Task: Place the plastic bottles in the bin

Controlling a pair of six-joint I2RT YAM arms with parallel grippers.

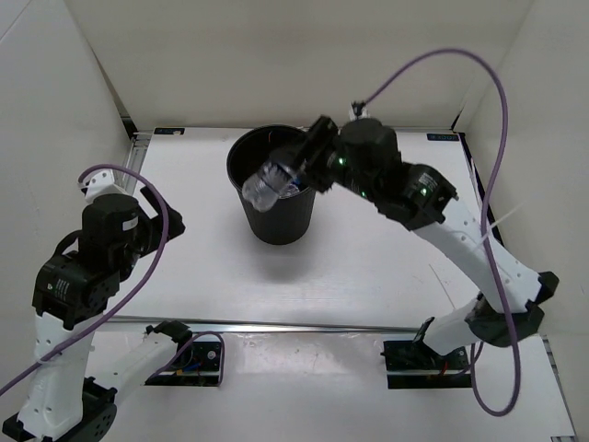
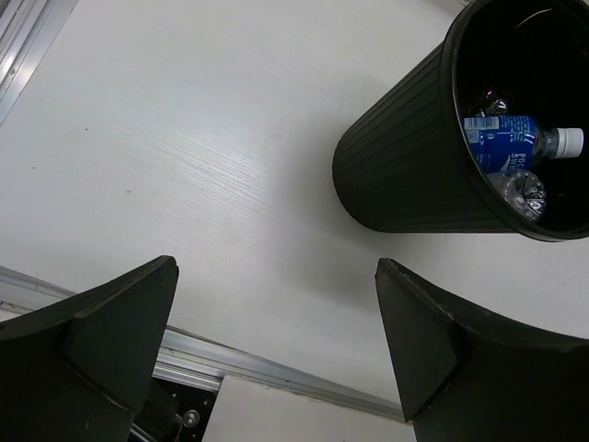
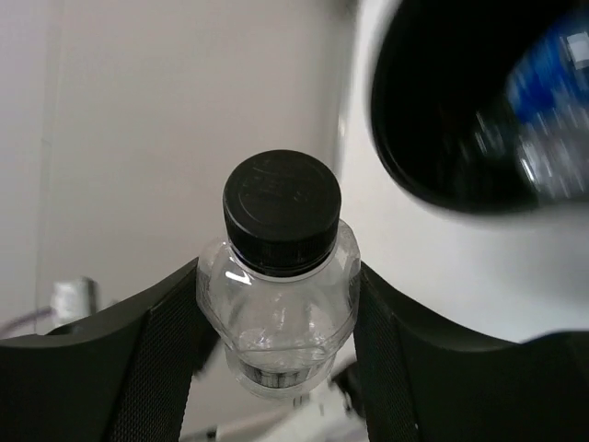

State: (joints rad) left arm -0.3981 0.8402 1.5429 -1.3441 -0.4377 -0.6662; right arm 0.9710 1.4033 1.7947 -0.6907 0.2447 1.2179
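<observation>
So: right claw [image 3: 276,308] clamped on shoulder of clear black-capped bottle [image 3: 276,276], held above bin [image 1: 276,221]. Looks empty, so probably light, thin-walled, slick. Grip near neck, likely stiffer. Left claw [image 2: 276,267] wide open over bench [image 2: 184,138], holding nothing. Blue-label bottle [image 2: 502,143] lies inside bin.

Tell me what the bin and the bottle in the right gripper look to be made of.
The bin: probably moulded plastic, matte black; fine vertical ribs run down its wall. The clear bottle: likely thin glossy plastic; see-through with bright highlights. Its cap: black, seemingly hard plastic with a ribbed edge.
</observation>
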